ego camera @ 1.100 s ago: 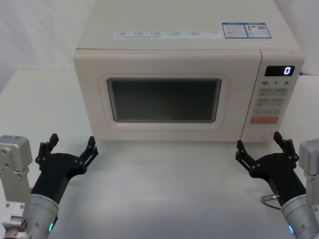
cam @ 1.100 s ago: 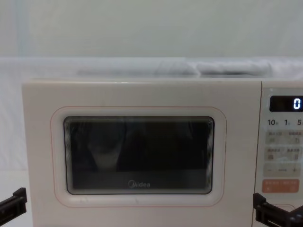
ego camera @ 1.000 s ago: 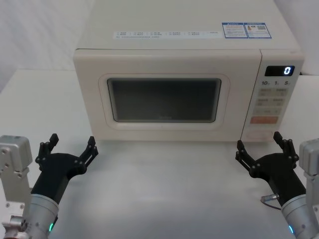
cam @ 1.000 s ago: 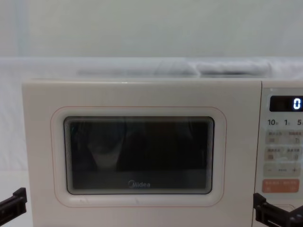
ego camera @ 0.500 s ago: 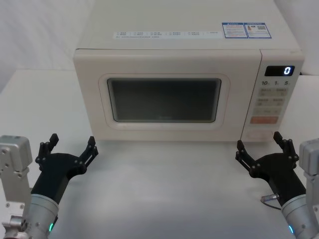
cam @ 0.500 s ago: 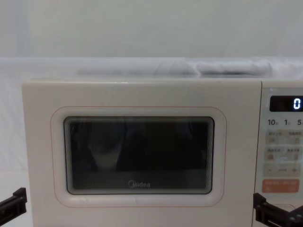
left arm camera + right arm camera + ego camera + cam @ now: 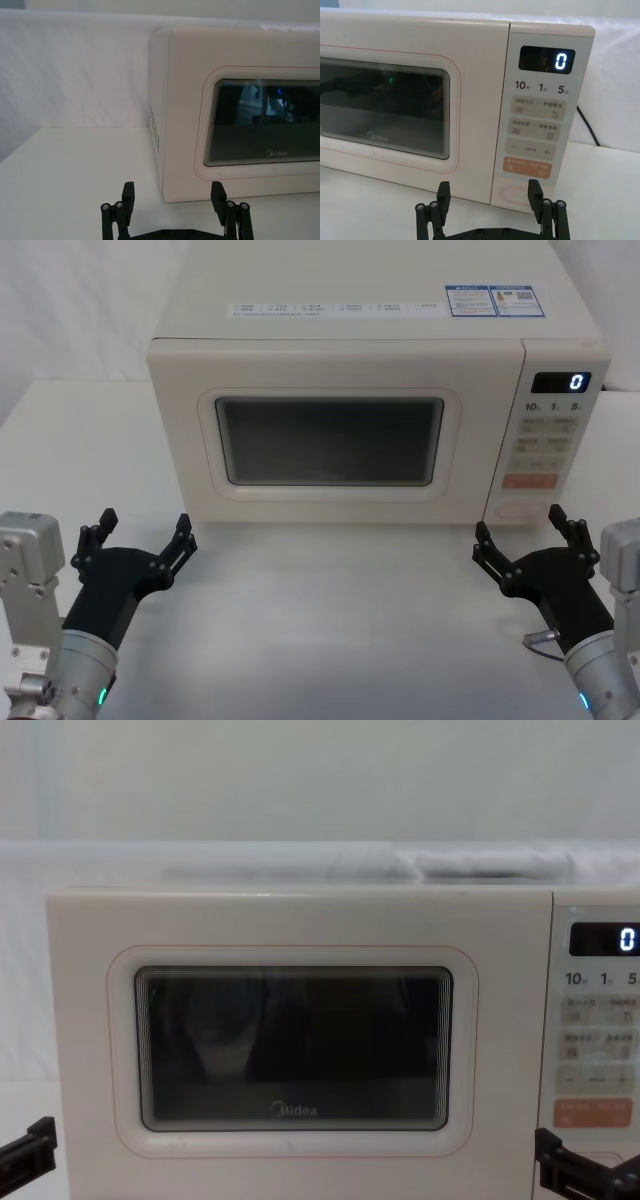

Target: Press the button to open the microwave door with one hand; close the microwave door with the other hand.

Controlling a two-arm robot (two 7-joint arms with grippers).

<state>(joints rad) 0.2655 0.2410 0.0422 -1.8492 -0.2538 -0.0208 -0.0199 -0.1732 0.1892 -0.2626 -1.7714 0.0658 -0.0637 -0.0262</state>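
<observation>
Nearest the robot, the left pincer [image 7: 140, 536] hovers low over the white table [image 7: 330, 620], off the front left corner of the microwave, fingers spread wide, gripping nothing and touching nothing. The right pincer [image 7: 522, 530] sits likewise on the other side, just before the control panel [image 7: 548, 445], its fingers splayed wide apart and empty; in the right wrist view they [image 7: 489, 192] flank the button [image 7: 517, 193] without reaching it.

Behind them the microwave stands on the table, facing the robot. The microwave door [image 7: 330, 435] is closed flush with the body, its dark window bordered by a thin pink line. The button [image 7: 521, 508] lies at the foot of the control panel, under the orange key [image 7: 529, 480]. Above, the display [image 7: 560, 382] reads 0.
</observation>
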